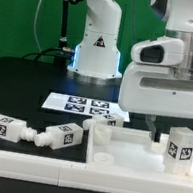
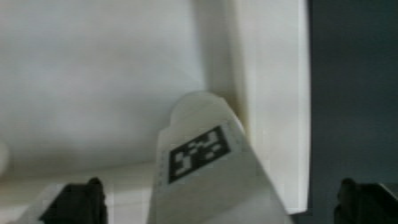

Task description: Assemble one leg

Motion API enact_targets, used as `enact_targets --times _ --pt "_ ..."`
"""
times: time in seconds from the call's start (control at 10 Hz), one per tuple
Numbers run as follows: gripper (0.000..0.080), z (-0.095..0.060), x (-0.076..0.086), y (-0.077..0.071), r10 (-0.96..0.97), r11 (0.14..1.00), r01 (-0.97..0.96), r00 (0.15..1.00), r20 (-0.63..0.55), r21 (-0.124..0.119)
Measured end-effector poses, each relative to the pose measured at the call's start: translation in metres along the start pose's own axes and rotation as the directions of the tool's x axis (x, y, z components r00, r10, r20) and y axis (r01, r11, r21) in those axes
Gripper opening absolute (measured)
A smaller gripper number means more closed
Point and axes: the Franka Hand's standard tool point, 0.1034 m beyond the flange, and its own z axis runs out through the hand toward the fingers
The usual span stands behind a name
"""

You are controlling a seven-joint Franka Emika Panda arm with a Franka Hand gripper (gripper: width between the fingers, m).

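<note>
A black table seen from the exterior view, with white furniture parts along its near edge. At the exterior view's left, two loose legs [image 1: 7, 127] [image 1: 60, 135] lie on their sides, end to end and close together, each bearing black-and-white square tags. Behind them, open dark table stretches back to the marker board [image 1: 83, 107], which lies flat near the middle. To the right, the large white tabletop panel [image 1: 126, 150] has a raised rim. One leg [image 1: 181, 147] stands upright in the panel's corner at the exterior view's right. The gripper [image 1: 157, 125] hangs right above this leg, fingers pointing down over the panel. In the wrist view the tagged leg [image 2: 208, 150] sits between the dark fingertips [image 2: 79, 203], which stand wide apart, not touching it.
</note>
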Motion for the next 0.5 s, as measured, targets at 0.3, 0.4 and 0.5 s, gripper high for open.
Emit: enact_targets --times 0.3,0.4,0.5 --pt "0.0559 0.0015 0.0002 -0.0004 0.001 1.000 -0.001 1.000 -0.014 0.001" --pt "0.0364 0.0015 0.0001 -0.0009 0.085 0.996 -0.085 0.996 -0.014 0.005" --pt "0.0364 0.0016 0.0001 -0.0010 0.129 0.992 -0.129 0.992 -0.013 0.006"
